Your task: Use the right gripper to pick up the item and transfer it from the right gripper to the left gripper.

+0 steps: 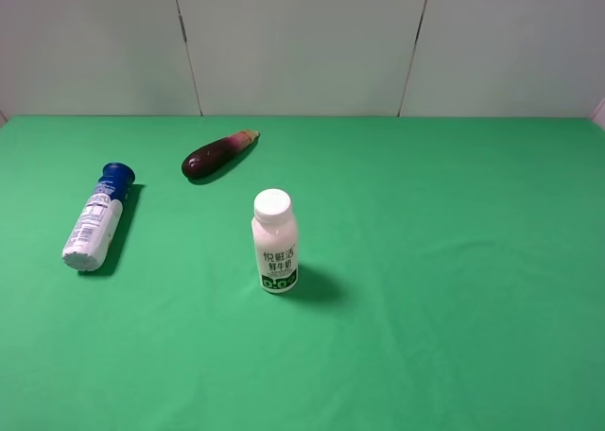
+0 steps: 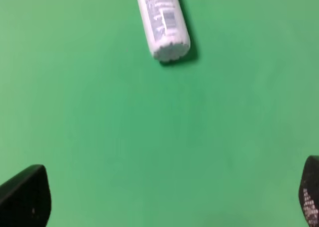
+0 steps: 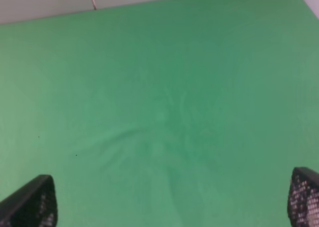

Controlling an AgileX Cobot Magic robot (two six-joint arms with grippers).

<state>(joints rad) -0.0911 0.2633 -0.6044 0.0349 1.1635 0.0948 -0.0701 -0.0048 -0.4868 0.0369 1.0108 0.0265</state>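
1. Exterior high view: the item, a slim white bottle (image 1: 95, 221) with a dark blue cap, lies on its side on the green worktop (image 1: 454, 261), cap toward twelve o'clock, at about nine o'clock from the standing milk bottle (image 1: 274, 241). A purple eggplant (image 1: 218, 153) lies at about eleven o'clock from that milk bottle, well apart from the item.
2. Neither arm shows in that view. The left wrist view shows the left hand (image 2: 164, 197) with its two tips spread wide at the frame's edges, holding nothing; the item's base end (image 2: 164, 25) lies ahead of it.
3. The right hand (image 3: 172, 199) is likewise spread wide and empty over bare cloth, with no bottle in its view.
4. Judged by looks, the item is light, stiff plastic with a smooth, somewhat slippery wall, and, being round, it may roll if nudged.
5. A sound hold would be across the labelled white body near its middle, leaving the cap end free for the left hand.
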